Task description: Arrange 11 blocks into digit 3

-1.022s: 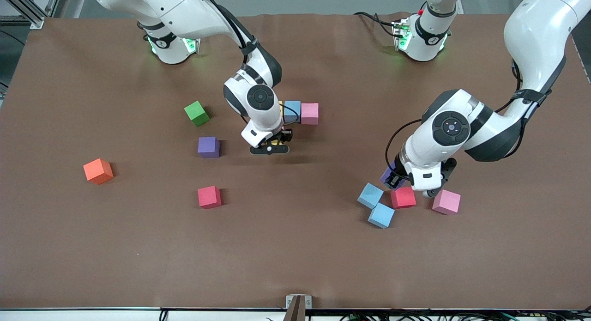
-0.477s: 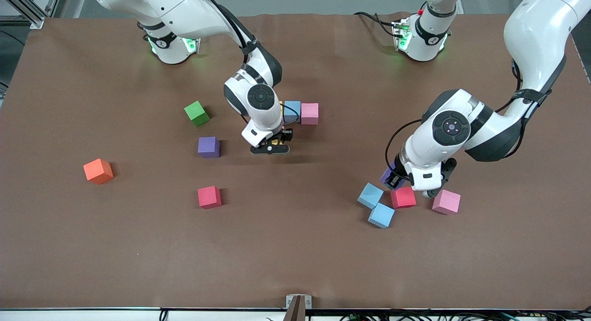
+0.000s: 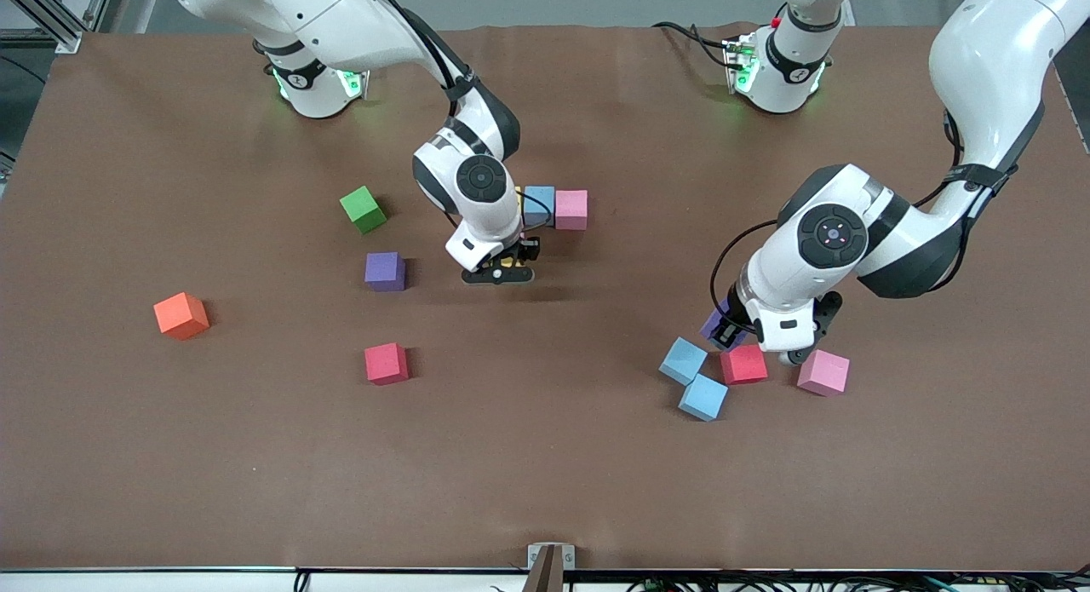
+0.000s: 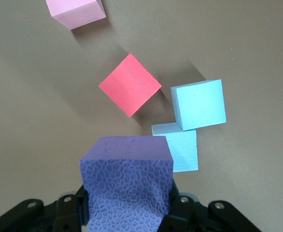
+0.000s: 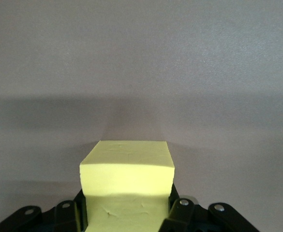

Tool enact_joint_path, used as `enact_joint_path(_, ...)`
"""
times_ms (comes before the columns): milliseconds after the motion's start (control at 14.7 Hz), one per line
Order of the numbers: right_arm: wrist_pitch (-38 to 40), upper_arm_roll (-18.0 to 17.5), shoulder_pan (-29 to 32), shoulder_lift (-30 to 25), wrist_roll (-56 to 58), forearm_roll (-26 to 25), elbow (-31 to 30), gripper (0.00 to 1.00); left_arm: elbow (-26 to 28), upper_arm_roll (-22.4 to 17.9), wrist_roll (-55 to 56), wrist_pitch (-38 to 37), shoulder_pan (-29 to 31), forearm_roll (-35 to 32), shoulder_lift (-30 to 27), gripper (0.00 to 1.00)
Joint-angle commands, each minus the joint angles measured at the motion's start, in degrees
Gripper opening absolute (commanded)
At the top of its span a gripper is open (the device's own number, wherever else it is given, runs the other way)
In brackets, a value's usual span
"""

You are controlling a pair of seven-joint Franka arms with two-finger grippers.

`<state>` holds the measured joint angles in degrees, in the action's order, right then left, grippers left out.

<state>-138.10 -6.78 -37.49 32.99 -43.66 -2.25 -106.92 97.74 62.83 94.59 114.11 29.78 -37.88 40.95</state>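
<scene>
Gripping a purple block [image 4: 126, 186], the left claw [image 3: 749, 341] sits at the lower right of the front view, its fingers closed on the block's sides. Only a corner of that block [image 3: 714, 323] shows under the wrist in the front view. Just below it on the table [image 3: 545, 481] lie a red block [image 3: 743, 364], a pink block [image 3: 823, 372] toward the left arm's end, and two light blue blocks [image 3: 683, 360] [image 3: 704, 397] that touch at a corner. The left wrist view shows the same red block [image 4: 130, 84], the two blue ones [image 4: 199, 104] [image 4: 180, 150] and the pink one [image 4: 76, 10] past the held block.

The right claw [image 3: 498, 273] is near the middle of the front view, clamped on a yellow block [image 5: 126, 191] that fills the lower part of the right wrist view over bare table. In the front view only a sliver of yellow [image 3: 507, 258] shows under the wrist. Just above it in the frame, a light blue block [image 3: 539, 205] and a pink block [image 3: 571, 209] sit side by side, touching, as the start of the digit; the wrist hides what lies next to the blue one.

Toward the right arm's end lie a purple block [image 3: 384, 271], a red block [image 3: 386, 363] lower in the frame, a green cube [image 3: 363, 209] higher up, and an orange cube [image 3: 180, 315] at the left of the frame.
</scene>
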Motion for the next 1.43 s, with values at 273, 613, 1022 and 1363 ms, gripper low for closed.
enact_joint_path(273, -0.59, 0.54, -0.56, -2.05, -0.11, -0.48, -1.8, 0.01, -0.79, 0.27, 0.51, -1.52, -0.51, 1.15, -0.35, 0.54)
enact_joint_path(613, -1.2, 0.54, -0.56, -2.05, -0.11, -0.56, -1.71, 0.01, -0.88, 0.27, 0.6, -1.52, -0.51, 1.23, -0.35, 0.54)
enact_joint_path(1022, -1.11, 0.54, -0.65, -1.96, -0.11, -0.48, -1.8, 0.01, -2.02, 0.1, 17.6, -1.26, -3.67, 2.47, 0.0, 0.59)
enact_joint_path(1363, -1.03, 0.54, -0.65, -1.88, -0.02, -0.57, -1.89, 0.01, -2.98, -3.06, 35.38, -0.38, -11.13, 3.34, 0.53, 0.59)
